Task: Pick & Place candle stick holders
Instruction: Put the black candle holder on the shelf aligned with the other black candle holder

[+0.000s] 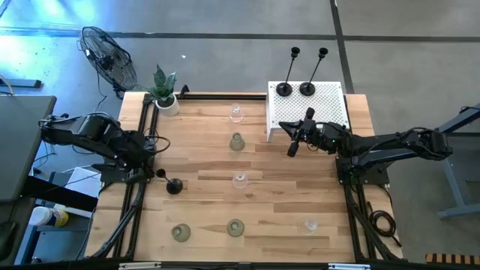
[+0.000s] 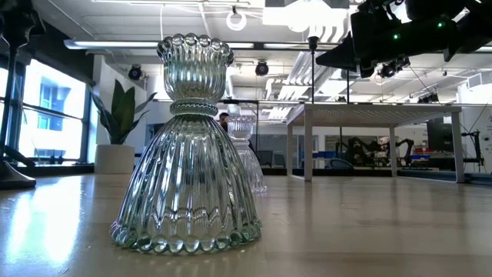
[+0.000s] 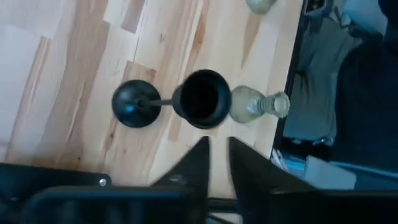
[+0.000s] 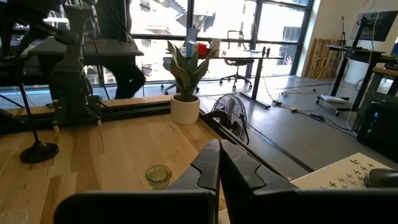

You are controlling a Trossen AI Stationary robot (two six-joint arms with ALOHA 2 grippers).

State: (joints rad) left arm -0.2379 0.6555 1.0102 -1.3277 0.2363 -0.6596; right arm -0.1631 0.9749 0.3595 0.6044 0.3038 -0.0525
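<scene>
- The left end effector [image 1: 152, 168] sits at the left edge of the bench [image 1: 202, 217], its fingers [image 3: 198, 163] nearly together; whether it grips the thin stem of the black holder [image 1: 172, 185] I cannot tell
- That black holder stands on the bench just beside it, base on the wood
- The right end effector [image 1: 294, 142] is clenched with nothing in it, hovering over the near-left corner of the white perforated box [image 1: 330, 112]
- Two black holders [image 1: 295, 88] stand on the box
- Clear and pale-green glass holders [image 1: 236, 142] are scattered across the bench, one [image 2: 188, 154] close to the low camera
- A potted plant [image 1: 164, 91] stands at the far left corner
</scene>
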